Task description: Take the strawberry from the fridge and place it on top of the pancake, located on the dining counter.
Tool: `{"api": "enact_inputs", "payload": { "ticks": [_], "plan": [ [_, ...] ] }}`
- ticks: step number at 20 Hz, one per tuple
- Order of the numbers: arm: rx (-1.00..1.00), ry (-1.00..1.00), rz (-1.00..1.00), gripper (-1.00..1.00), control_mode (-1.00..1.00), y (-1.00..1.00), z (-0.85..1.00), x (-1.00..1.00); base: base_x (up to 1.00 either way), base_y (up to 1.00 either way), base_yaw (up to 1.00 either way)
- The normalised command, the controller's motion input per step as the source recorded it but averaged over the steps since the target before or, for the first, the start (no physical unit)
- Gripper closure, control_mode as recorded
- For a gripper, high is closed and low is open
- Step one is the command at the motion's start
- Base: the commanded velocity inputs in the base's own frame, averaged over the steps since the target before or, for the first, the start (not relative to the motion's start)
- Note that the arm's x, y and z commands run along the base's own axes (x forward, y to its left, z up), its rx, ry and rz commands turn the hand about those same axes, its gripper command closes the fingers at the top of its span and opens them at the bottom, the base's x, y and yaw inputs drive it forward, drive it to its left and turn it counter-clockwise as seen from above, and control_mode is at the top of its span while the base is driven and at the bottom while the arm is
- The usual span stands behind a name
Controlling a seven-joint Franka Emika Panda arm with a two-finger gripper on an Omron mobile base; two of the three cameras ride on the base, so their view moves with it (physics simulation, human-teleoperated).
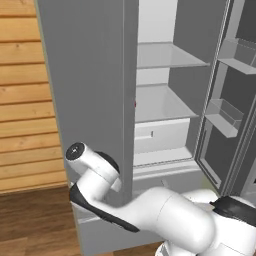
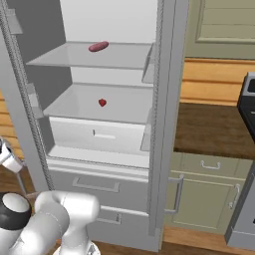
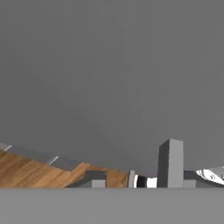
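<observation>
Pincer sits close against a flat grey fridge panel in the hand view; one fingertip stands tall, the other barely clears the bottom edge. Nothing lies between them. Can't tell whether they're spread or pressed together, since the tips look well apart but the angle is odd. Strip of wood floor shows below the panel.

Fridge has both doors swung open. Strawberry sits on the middle white shelf, roughly centred, alone. Pinkish oval lump lies on the shelf above, toward the back. White drawer is directly under the strawberry's shelf; two grey outer drawers with bar handles sit below that.

Left base view: arm rises from lower right, elbow bent, forearm reaching left and low in front of the left fridge door. Its hand end is in front of that door. Right door hangs open with bins on its inner face. Wood-plank wall is left of the fridge.

Right base view: dark brown bench with pale green cabinets is right of the fridge, and a dark appliance edge sits at far right.
</observation>
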Motion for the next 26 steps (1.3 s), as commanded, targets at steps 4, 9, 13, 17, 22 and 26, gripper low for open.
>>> {"api": "enact_inputs", "payload": {
  "ticks": [4,9,13,17,22,26],
  "plan": [
    [-0.30,-0.11,-0.12,-1.00,-1.00,0.94,0.34,-0.20,0.00,0.00,0.00],
    [-0.20,-0.09,-0.15,-1.00,-1.00,0.69,0.81,-0.19,0.00,0.00,0.00],
    [-0.01,-0.10,-0.08,-1.00,-1.00,0.33,0.98,-0.03,0.00,0.00,0.00],
    [0.02,0.00,0.15,-1.00,-1.00,0.04,0.42,-0.66,0.00,0.00,0.00],
    [0.11,0.00,0.52,-1.00,-1.00,-0.08,0.23,-0.70,0.00,0.00,0.00],
    [0.32,-0.02,0.56,-1.00,-1.00,-0.47,0.25,-0.47,0.00,0.00,0.00]
  ]
}}
